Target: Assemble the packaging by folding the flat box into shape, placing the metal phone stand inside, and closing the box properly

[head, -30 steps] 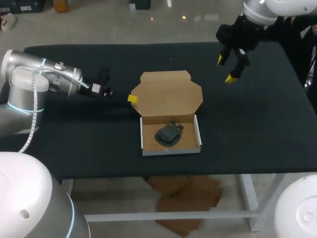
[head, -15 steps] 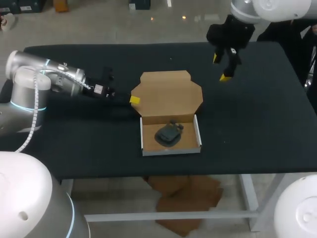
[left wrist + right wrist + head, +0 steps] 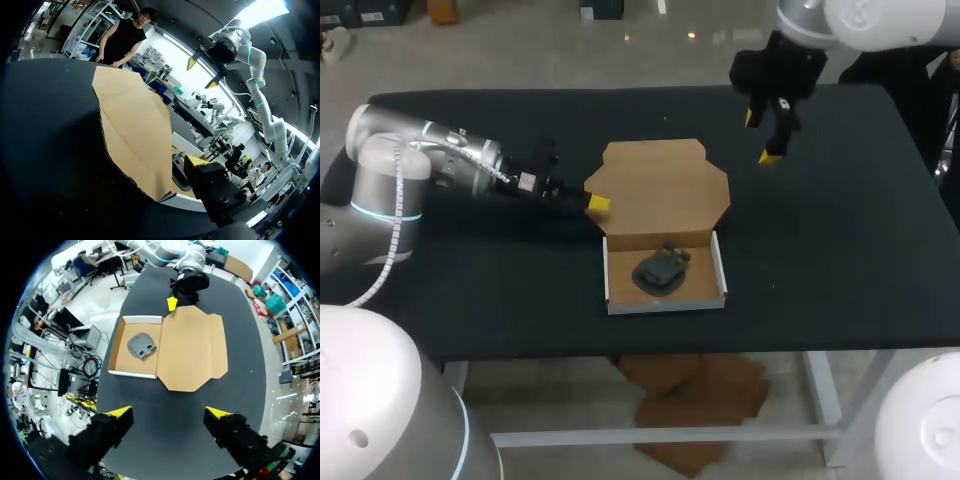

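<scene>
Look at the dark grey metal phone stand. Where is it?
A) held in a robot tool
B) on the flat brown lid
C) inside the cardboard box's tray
C: the dark grey metal phone stand lies on the floor of the open brown cardboard box, inside its white walls.

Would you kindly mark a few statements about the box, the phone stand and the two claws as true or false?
1. The phone stand lies inside the box's tray. True.
2. The lid is folded shut over the tray. False: it lies open behind the tray.
3. The right claw holds the phone stand. False: it is open and empty, raised over the table at its far side.
4. The left claw is at the lid's left edge. True.
</scene>
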Motion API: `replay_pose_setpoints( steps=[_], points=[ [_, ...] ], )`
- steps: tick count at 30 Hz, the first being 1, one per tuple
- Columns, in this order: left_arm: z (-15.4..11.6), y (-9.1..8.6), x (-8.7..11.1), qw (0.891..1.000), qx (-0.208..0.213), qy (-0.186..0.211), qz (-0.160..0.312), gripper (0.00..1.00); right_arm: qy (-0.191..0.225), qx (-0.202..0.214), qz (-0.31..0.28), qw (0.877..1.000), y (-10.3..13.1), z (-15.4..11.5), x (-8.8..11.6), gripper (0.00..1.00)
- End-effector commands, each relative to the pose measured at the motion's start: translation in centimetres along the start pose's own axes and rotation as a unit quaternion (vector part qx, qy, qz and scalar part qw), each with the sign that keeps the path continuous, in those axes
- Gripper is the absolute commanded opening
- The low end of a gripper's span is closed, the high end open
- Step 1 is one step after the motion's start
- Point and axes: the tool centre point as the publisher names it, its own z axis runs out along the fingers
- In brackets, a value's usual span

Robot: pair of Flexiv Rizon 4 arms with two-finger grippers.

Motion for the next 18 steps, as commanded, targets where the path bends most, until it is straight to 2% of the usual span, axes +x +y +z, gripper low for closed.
replay_pose_setpoints(
  steps=[1, 18],
  points=[
    [-0.2, 0.0, 0.3, 1.000, 0.000, 0.004, 0.007, 0.49, 0.002, 0.004, 0.000, 1.000, 0.3, -0.2, -0.1, 1.00],
    [0.5, -0.8, 2.4, 0.999, 0.001, 0.010, 0.046, 0.38, 0.001, 0.012, -0.006, 1.000, 1.2, -0.2, -0.5, 1.00]
  ],
)
